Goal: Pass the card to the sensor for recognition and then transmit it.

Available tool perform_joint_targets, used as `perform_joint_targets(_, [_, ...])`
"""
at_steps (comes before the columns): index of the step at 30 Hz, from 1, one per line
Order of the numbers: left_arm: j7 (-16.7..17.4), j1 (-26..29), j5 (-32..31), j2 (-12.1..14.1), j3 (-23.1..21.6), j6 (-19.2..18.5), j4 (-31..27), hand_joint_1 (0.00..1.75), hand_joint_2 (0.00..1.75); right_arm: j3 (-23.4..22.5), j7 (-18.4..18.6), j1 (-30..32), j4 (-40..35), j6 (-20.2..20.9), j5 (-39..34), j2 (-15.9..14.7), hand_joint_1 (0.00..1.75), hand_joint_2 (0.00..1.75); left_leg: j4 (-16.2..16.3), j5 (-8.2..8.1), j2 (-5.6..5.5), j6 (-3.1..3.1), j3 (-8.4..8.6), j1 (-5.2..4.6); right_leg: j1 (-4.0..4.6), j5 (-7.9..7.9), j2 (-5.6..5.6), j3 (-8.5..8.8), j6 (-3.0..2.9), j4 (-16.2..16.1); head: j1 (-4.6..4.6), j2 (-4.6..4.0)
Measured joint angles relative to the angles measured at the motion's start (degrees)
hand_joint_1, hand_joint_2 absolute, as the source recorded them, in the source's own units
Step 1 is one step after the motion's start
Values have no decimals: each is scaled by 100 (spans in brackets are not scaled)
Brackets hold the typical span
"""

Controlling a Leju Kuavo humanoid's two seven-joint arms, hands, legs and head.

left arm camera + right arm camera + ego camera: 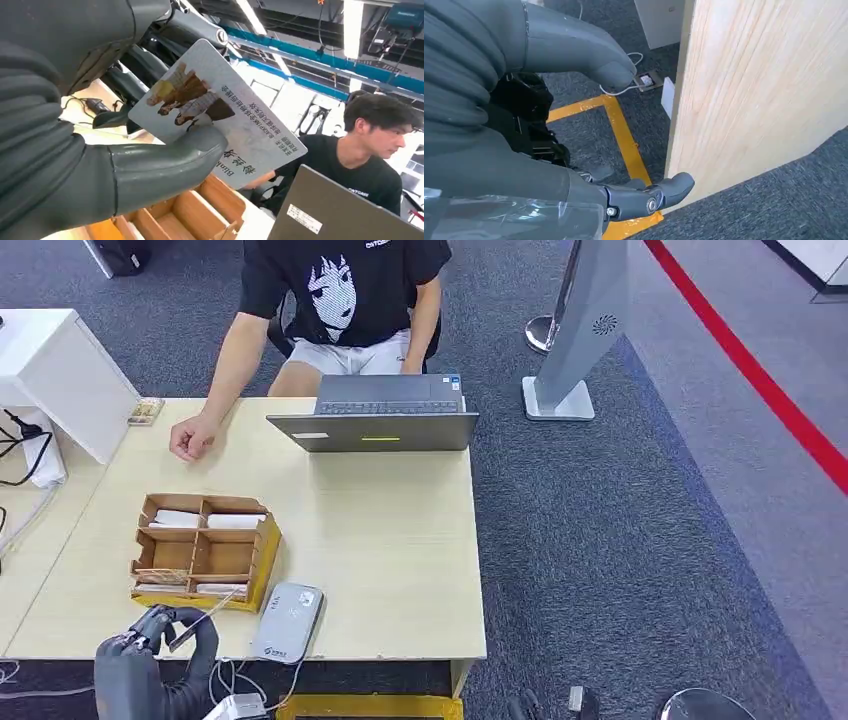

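1. Grey carpet surrounded a pale wooden bench point(380, 540), with a red line running across the floor at the far right and yellow tape on the floor below the bench's near edge
2. At the near left corner of the bench, the left hand point(160, 635) pinched a card point(205, 620), seen edge-on from the head view
3. From the left wrist view, the left hand point(75, 165) had its thick thumb pressed on the printed face of the card point(235, 120), with darker fingers behind the card; the card was tilted and showed a picture of figures and lines of text
4. A wooden organizer point(203, 550) with six compartments stood just beyond the left hand, with white items lying in some of them; its compartments also appeared below the card in the wrist view point(185, 215)
5. A grey sensor box point(287, 621) lay flat on the bench just beside the organizer, close to the near edge, with a cable leading off it
6. A grey laptop point(385, 412) sat at the far edge, its lid open toward a seated person point(345, 300) in a black T-shirt, whose fist point(192, 437) rested on the bench
7. The right hand point(589, 130) hung beside the wooden side of the bench point(764, 85), holding nothing, thumb and fingers apart above the carpet
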Motion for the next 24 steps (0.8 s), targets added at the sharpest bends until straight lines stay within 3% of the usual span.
perform_joint_targets(5, [-33,-53,328,-9,0,-269,155,175,175,2,-13,-1,0,-24,94,0,0,175,0,0,-1,0,0,-1,0,0,-1,0,0,0,-2,0])
perform_joint_targets(9, [-379,-310,772,-113,109,-525,978,175,175,33,-22,-10,0,2,201,0,0,175,0,1,-4,0,3,0,0,1,-5,5,0,0,-2,0])
perform_joint_targets(14, [-811,-636,804,-269,345,-597,2147,175,175,129,-26,-21,0,17,306,0,0,175,0,4,-4,-3,6,1,1,2,-4,9,-1,0,-2,0])
perform_joint_targets(24, [-887,-849,737,-485,450,-612,3069,175,175,223,-55,-35,2,-9,365,0,0,175,0,0,-4,0,5,-1,0,0,-5,9,1,0,0,0])
